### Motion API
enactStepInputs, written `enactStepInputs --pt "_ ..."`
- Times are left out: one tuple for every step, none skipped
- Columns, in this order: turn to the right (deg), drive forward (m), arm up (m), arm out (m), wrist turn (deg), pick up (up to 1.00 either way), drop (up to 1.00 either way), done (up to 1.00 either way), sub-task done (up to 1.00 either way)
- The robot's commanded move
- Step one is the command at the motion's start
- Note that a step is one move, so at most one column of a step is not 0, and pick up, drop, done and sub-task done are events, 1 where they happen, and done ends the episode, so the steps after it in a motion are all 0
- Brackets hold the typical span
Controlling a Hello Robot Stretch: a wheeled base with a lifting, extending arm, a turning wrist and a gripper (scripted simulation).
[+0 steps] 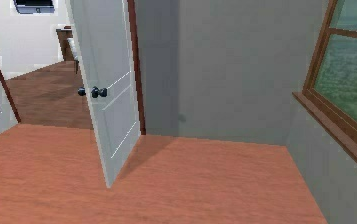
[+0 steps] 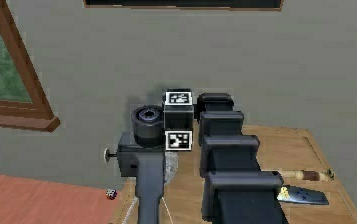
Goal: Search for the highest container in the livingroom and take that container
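A black, square-sectioned arm of stepped telescoping segments (image 2: 231, 165) carries two small white squares with black marks (image 2: 177, 140). At their nine o'clock sits the dark grey hand (image 2: 146, 162), topped by a round black cap.

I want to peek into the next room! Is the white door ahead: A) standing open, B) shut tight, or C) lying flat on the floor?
A: the door stands open on its hinges, and the next room's darker floor shows through the doorway beside it.
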Motion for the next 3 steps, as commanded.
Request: enactStepInputs --pt "0.0 0.0 0.0 0.0 45.0 0.0 0.0 0.0 0.0" --pt "0.0 0.0 0.0 0.0 45.0 0.0 0.0 0.0 0.0" --pt "0.0 0.0 0.0 0.0 45.0 0.0 0.0 0.0 0.0"
